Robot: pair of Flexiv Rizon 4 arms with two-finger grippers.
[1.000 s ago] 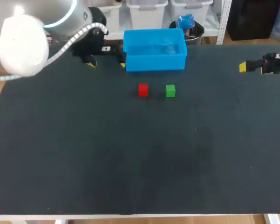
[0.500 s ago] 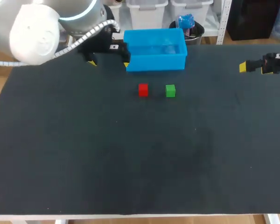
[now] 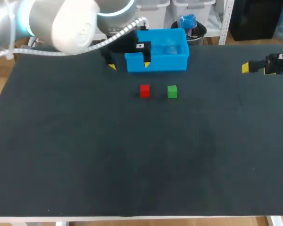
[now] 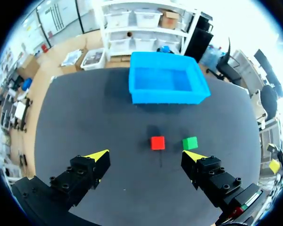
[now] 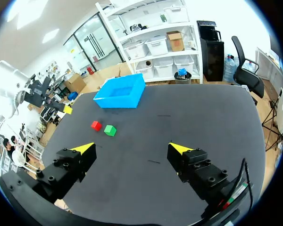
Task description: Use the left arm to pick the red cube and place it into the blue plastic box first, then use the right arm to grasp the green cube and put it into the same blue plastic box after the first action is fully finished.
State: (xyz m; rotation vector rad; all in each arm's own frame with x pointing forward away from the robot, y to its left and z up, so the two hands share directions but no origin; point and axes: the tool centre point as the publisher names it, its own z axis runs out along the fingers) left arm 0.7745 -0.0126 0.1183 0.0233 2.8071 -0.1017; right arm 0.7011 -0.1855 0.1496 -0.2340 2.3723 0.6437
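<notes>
At the left of the dark desk [image 3: 132, 165], the left arm comes in from the far corner and holds its end effector [image 3: 129, 65] in the air by the front left corner of the blue plastic box [image 3: 165, 62]. Its two yellow-tipped fingers are spread wide with nothing between them.

The red cube [image 3: 145, 91] sits on the desk just in front of the box, on the side nearer the robot. In the left wrist view it lies ahead of the open fingers and within their span, a little toward the finger on the green cube's side. A cube has no long axis to line up on, and its faces look roughly square to the box's front wall, so the approach appears to need a short travel forward and down.

The green cube [image 3: 172, 91] stands just beside the red one on its right, apart from it and in line with it.

At the far right edge, well away from both cubes, the right end effector [image 5: 132, 149] waits with its fingers apart and empty, so the left arm is plainly the nearer one to the red cube.

The count is one red cube, one green cube, one blue box that appears empty, and two end effectors.
</notes>
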